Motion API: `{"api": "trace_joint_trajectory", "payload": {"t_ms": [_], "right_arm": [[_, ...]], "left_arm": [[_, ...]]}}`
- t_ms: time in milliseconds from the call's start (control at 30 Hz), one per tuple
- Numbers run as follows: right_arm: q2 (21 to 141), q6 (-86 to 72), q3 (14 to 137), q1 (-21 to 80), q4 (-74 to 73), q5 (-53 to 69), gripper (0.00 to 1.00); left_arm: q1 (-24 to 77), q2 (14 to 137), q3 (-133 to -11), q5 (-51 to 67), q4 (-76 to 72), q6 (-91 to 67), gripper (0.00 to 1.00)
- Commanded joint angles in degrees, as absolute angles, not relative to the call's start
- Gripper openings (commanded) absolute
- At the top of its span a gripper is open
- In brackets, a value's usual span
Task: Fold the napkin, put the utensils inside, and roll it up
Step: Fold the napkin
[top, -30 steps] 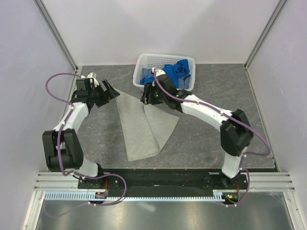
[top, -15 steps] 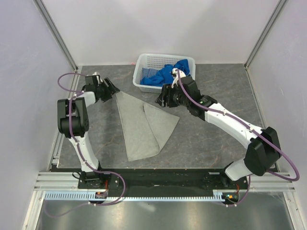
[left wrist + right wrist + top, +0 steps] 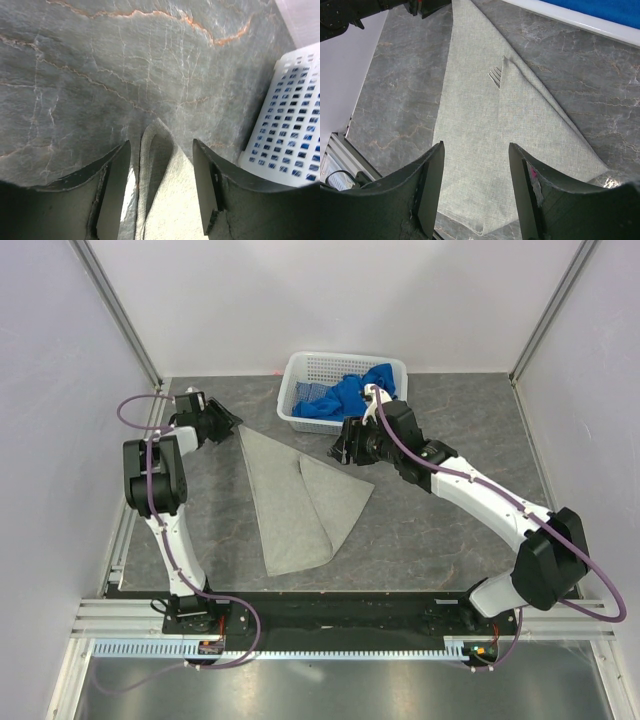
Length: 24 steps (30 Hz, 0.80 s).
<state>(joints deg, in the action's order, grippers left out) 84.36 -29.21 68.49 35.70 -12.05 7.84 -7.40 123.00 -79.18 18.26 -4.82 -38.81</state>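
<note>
Two of three steps are looking done, the napkin (image 3: 300,500) lying folded on the table (image 3: 450,530) with the fork (image 3: 495,75) tucked under its flap (only tines showing), rolling not yet begun; left gripper (image 3: 161,150) is straddling the far corner half-open, pinching nothing, right gripper (image 3: 475,190) hovering open, empty.

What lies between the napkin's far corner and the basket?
Only bare table between napkin and basket, shown in the left wrist view.
</note>
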Motion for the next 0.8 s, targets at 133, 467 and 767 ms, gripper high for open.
{"api": "trace_joint_trajectory", "payload": {"t_ms": [133, 467, 767], "right_arm": [[83.50, -29.00, 67.76, 34.45, -11.08, 9.40, 0.62], [83.50, -29.53, 67.32, 33.66, -10.19, 10.55, 0.62], [84.29, -29.71, 67.06, 33.05, -9.67, 11.43, 0.62]], "left_arm": [[-7.65, 126.83, -81.65, 16.79, -4.22, -43.24, 0.49], [-7.73, 130.52, -87.89, 16.35, 3.16, -43.68, 0.36], [-7.91, 132.89, -91.76, 17.14, 6.94, -43.33, 0.13]]}}
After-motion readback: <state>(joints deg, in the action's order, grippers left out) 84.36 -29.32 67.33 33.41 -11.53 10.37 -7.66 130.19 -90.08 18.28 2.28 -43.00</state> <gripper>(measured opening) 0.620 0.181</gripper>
